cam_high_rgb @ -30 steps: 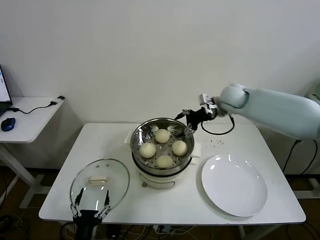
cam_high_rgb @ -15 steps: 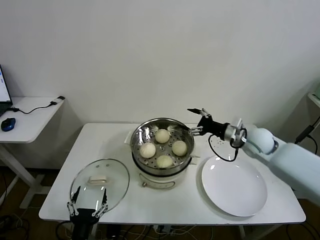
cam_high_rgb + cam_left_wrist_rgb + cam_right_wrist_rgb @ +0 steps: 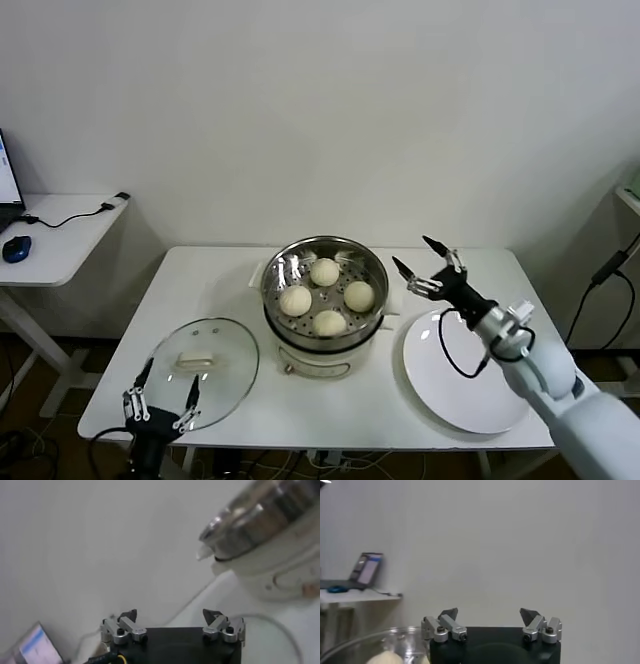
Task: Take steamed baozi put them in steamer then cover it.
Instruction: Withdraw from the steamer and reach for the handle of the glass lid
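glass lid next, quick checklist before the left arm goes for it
1. All four baozi in the steamer: ok.
2. Steamer top unobstructed: ok, right end effector sits beside it, over the white plate.
3. Glass lid reachable: ok, flat on the table, nothing on it.
4. Lid's bar handle exposed: ok.
5. Left end effector ready: ok, open and empty at the lid's near edge.
6. Left end effector lined up over the handle: not ok, it is short of it.
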